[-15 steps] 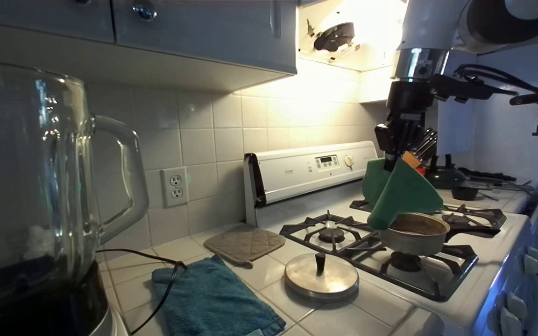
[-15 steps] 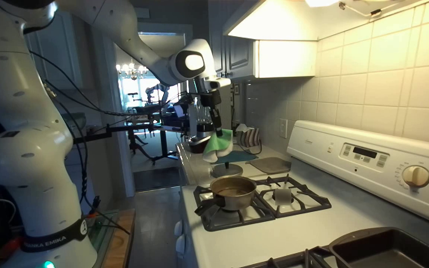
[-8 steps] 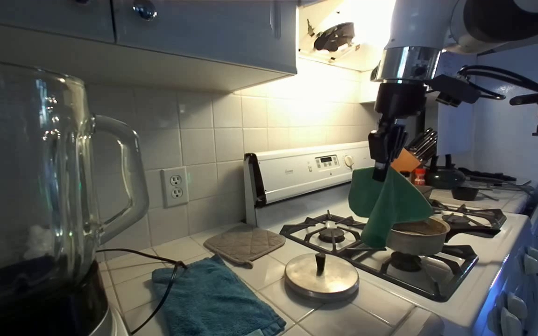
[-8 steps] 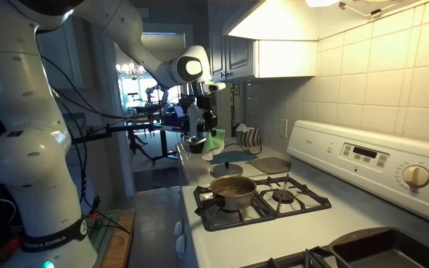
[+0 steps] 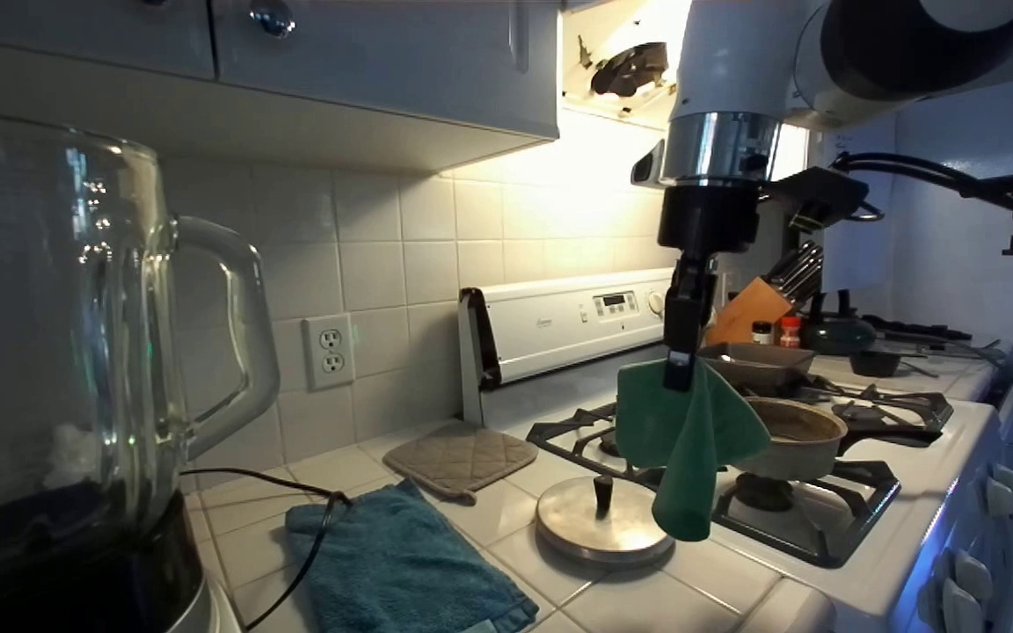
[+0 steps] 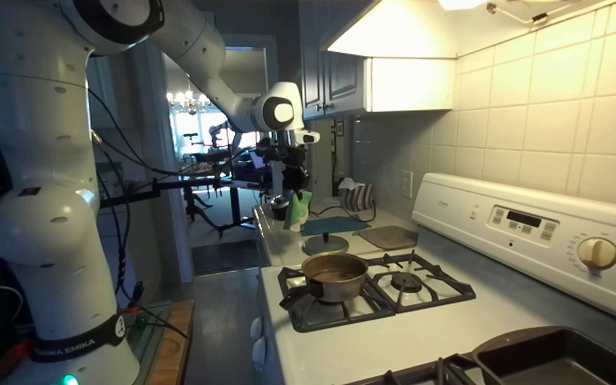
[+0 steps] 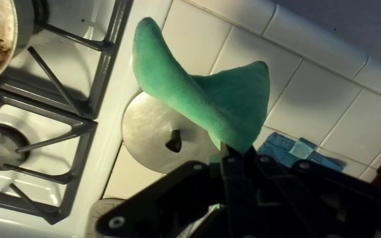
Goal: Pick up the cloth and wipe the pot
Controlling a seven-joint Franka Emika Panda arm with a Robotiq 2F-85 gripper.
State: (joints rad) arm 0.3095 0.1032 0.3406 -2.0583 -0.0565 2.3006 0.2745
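Note:
My gripper (image 5: 679, 378) is shut on the green cloth (image 5: 691, 457), which hangs down in folds from its fingertips. In the wrist view the cloth (image 7: 177, 89) spreads out above the silvery lid, pinched at its lower end. The pot (image 5: 795, 457), with a black handle, stands on a front burner in both exterior views; its wall (image 6: 343, 289) shows fully in an exterior view. At the wrist view's left edge part of the pot (image 7: 25, 23) shows, with brown stains inside. Cloth and pot overlap in an exterior view, but the wrist view has them apart.
The silvery lid (image 5: 590, 527) lies on the tiled counter beside the stove. Near it are a teal-blue cloth (image 5: 410, 563) and a quilted pot holder (image 5: 462, 457). A glass blender (image 5: 58, 308) stands close by. A dark baking pan (image 6: 564, 369) sits on another burner.
My gripper has carried the green cloth away from the pot and lower, over toward the lid side of the counter. The pot and lid have stayed in place.

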